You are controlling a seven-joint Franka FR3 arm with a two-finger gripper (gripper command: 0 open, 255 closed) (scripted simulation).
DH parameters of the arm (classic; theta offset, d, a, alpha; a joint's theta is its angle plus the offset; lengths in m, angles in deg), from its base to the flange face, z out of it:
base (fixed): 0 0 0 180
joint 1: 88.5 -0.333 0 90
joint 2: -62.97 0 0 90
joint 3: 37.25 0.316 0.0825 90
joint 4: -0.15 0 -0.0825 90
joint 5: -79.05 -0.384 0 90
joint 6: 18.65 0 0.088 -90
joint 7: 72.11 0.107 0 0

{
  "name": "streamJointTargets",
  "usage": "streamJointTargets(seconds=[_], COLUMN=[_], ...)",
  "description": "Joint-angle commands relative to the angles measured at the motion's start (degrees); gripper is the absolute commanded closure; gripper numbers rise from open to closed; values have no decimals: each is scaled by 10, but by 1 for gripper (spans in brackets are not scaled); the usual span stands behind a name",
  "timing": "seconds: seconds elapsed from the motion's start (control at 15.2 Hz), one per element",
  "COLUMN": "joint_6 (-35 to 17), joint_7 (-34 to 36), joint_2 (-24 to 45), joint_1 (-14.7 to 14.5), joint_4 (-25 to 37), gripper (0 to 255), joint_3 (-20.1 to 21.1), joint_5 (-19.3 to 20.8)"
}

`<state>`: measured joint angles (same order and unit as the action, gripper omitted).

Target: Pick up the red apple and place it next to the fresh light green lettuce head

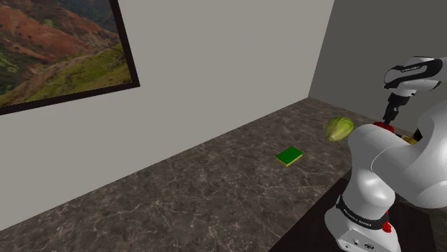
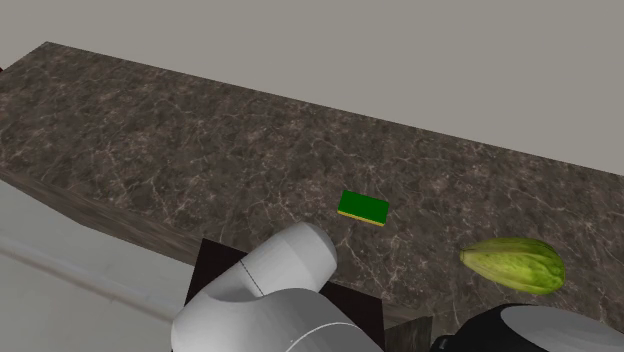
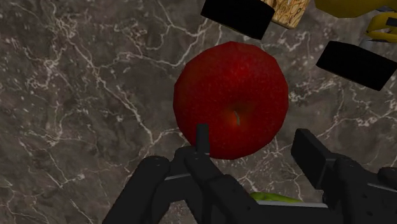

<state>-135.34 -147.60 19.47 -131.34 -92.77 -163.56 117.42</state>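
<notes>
A round, glossy, deep red apple (image 3: 232, 95) sits on the dark marbled table (image 1: 215, 186), its stem dimple facing straight up, so it has no clear long side. The black claw (image 1: 389, 120) hangs just over it, fingers apart and clasping nothing. A pale green lettuce head (image 1: 339, 128) lies near, a flat green block (image 1: 289, 156) farther along, and a tan block (image 3: 289, 9) just beyond the apple.

Shoulder view faces 10 o'clock along the bench (image 1: 215, 193). Second exterior view, nearer, looks down. Both show the lettuce (image 1: 338, 129). Wrist view sits close overhead.
</notes>
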Motion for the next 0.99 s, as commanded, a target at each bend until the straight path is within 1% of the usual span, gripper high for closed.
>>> streamJointTargets(seconds=[0.0, 0.2, 0.46, 0.92], joint_6=[0, 0, 48, 48], joint_7=[0, 0, -16, -16], joint_2=[0, 0, 32, 32], joint_1=[0, 0, 11, 11], joint_4=[0, 0, 23, 23], gripper=[0, 0, 0, 0], joint_3=[0, 0, 26, 26], joint_5=[0, 0, -29, -29])
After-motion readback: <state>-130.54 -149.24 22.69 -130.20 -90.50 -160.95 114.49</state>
